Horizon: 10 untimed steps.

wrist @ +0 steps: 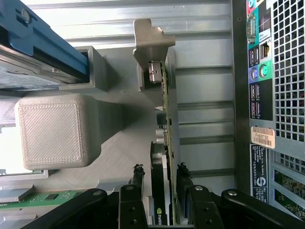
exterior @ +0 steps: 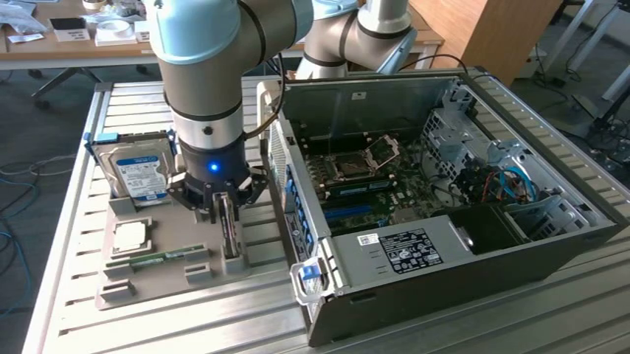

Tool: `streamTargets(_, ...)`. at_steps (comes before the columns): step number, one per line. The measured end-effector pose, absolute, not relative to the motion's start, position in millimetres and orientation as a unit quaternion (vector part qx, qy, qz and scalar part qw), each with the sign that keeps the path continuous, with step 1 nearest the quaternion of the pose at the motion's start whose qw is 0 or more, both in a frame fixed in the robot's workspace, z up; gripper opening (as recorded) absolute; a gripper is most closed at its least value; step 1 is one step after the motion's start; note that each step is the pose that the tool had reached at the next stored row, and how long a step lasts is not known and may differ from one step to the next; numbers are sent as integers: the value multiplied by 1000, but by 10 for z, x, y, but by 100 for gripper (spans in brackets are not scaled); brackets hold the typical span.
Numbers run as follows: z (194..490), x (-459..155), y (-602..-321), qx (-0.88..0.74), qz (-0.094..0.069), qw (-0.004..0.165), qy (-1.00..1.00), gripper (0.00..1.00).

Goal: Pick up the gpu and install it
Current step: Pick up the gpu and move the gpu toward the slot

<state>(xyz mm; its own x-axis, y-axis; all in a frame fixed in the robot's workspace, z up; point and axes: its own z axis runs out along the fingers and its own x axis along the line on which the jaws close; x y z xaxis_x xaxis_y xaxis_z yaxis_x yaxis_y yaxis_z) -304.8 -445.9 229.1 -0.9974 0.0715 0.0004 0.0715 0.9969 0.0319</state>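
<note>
Claw (exterior: 229, 209) hangs straight down from the arm over a grey holder tray (exterior: 147, 293), its two fingers apart, one on each side of the graphics card (exterior: 230, 237). In the wrist view a dark finger (wrist: 137, 179) sits on one face of the card and its twin on the other face. A narrow gap shows at the first finger, and nothing is clamped.

The graphics card stands on its long edge in a slot of the tray, seen edge-on from the wrist camera. Its pale metal bracket (wrist: 151, 40) is at the end away from the claw. The slot lies on the side of the tray nearest the computer case (exterior: 462, 243).

The tray rests on a slatted metal surface (exterior: 59, 310), on the exterior view's left of the case. A hard drive (exterior: 138, 173) with a blue and white label stands upright in the tray, beside the arm. In front of the drive a square processor chip (exterior: 133, 234) lies flat. A narrow green memory stick (exterior: 162, 258) lies just in front of the chip.

The case lies on its side with the panel off, so the main board (exterior: 369, 184) inside is open to view. Its rear port panel (wrist: 259, 71) faces the tray.
</note>
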Motion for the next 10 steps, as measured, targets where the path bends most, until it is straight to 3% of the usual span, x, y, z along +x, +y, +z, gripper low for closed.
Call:
streamTargets(5, 2291, -3048, -4459, 36, 16, 0, 999, 42)
streamTargets(10, 2291, -3048, -4459, 36, 16, 0, 999, 27)
